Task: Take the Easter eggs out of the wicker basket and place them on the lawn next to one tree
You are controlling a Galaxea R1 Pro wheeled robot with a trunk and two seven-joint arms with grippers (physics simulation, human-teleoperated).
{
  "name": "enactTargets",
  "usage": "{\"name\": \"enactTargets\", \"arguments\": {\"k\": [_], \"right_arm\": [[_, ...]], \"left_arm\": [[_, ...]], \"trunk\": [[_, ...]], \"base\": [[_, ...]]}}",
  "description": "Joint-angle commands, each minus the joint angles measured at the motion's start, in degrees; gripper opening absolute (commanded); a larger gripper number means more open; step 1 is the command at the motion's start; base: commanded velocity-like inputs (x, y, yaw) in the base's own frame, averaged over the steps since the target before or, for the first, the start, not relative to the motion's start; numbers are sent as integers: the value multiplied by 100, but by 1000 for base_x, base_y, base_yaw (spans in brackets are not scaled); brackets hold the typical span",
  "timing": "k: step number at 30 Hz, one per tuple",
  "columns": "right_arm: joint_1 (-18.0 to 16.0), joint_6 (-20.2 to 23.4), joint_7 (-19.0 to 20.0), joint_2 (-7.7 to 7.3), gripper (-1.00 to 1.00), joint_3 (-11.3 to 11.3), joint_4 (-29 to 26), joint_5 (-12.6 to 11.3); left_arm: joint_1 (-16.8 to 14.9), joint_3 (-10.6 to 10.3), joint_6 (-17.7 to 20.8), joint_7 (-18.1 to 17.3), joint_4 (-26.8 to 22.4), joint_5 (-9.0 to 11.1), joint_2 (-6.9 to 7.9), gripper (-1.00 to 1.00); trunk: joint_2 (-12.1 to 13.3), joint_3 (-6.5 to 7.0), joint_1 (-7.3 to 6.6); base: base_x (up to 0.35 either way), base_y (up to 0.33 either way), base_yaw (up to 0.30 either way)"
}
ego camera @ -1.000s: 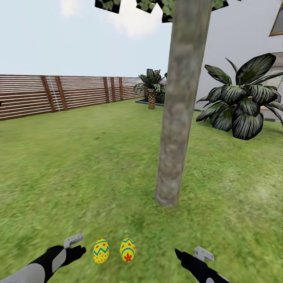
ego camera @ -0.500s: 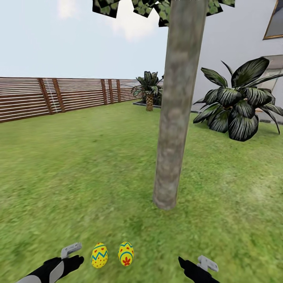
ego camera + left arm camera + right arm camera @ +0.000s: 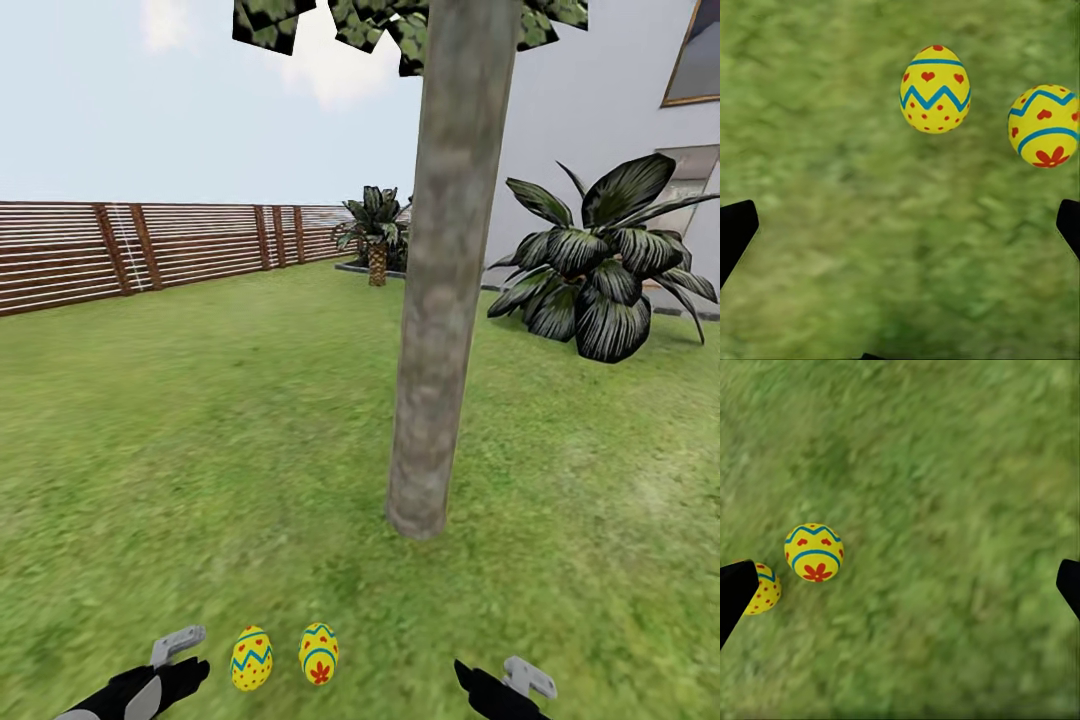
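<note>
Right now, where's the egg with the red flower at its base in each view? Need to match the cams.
Head view: the flower egg lies on the lawn near the bottom edge, between both hands, short of the tree.
Left wrist view: at the right edge, partly cut off.
Right wrist view: left of centre on grass.
Shared landmark: the zigzag egg beside it, also seen by the left wrist and right wrist.
</note>
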Motion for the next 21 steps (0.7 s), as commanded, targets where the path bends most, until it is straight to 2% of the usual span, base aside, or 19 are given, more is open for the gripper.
{"name": "enactTargets", "arguments": {"k": [1, 5, 14, 21], "right_arm": [[-2, 16, -22, -3, 100, 21, 9, -40], [-2, 2, -33, 4, 100, 30, 38, -40], [-3, -116, -44, 10, 100, 63, 49, -40], [-6, -141, -49, 16, 100, 48, 338, -32]], "left_arm": [[1, 37, -39, 20, -5, 25, -1, 100], [6, 37, -154, 140, 1, 30, -3, 100], [4, 29, -180, 171, 4, 19, -20, 100], [7, 28, -184, 174, 4, 16, -21, 100]], "trunk": [[39, 13, -23], [199, 85, -111], [560, 246, -309], [841, 372, -462]], "base": [[0, 0, -1], [0, 0, 0], [0, 0, 0], [0, 0, 0]]}}
